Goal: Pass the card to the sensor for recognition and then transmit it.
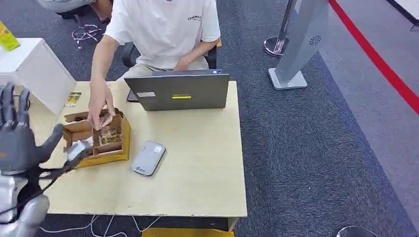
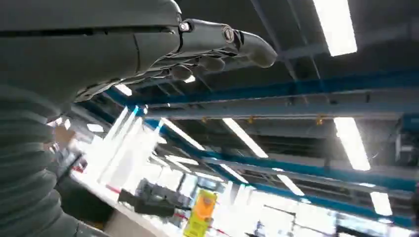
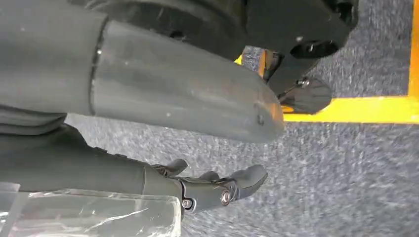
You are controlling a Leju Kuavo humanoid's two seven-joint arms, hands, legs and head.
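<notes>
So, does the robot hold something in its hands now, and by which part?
Nothing. The left hand is raised with fingers spread, left of the cardboard box. The right hand hangs over the carpet, fingers apart. The person's hand reaches into the box.

We find very little that can be read. On the chest of the person's white T-shirt [image 1: 165, 24] sits a small line of dark print [image 1: 194, 18], which seems to read "ESSENTIALS". The grey laptop [image 1: 178, 90] on the desk [image 1: 197, 163] carries a yellow sticker [image 1: 181, 97] and a pale label [image 1: 146, 94], and we can read neither. The yellow carton [image 2: 200, 212] in the left wrist view shows only blurred marks.
</notes>
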